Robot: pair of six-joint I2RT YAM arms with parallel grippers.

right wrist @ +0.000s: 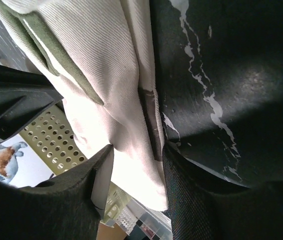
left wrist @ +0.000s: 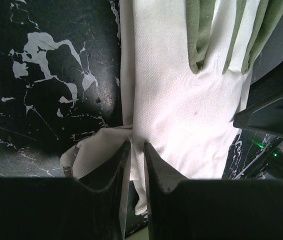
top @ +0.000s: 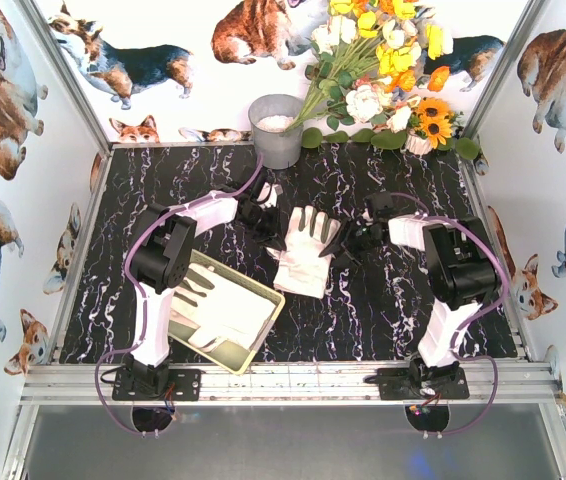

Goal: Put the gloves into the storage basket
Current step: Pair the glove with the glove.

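A stack of white gloves [top: 306,250] with grey-green finger patches lies stretched between my two grippers at the table's middle, its lower end near the basket's right corner. My left gripper [top: 271,222] is shut on the gloves' left edge; in the left wrist view the jaws [left wrist: 136,146] pinch a fold of white fabric [left wrist: 181,100]. My right gripper [top: 341,240] is part open at the right edge; in the right wrist view the cuff [right wrist: 116,100] is between its open jaws. The pale yellow-green basket [top: 263,340] sits at the front left and holds other gloves [top: 218,305].
A grey metal bucket [top: 277,128] stands at the back centre, with a bunch of artificial flowers [top: 383,70] to its right. The basket's perforated wall [right wrist: 56,140] shows below the held glove in the right wrist view. Walls enclose the black marbled table [top: 413,310].
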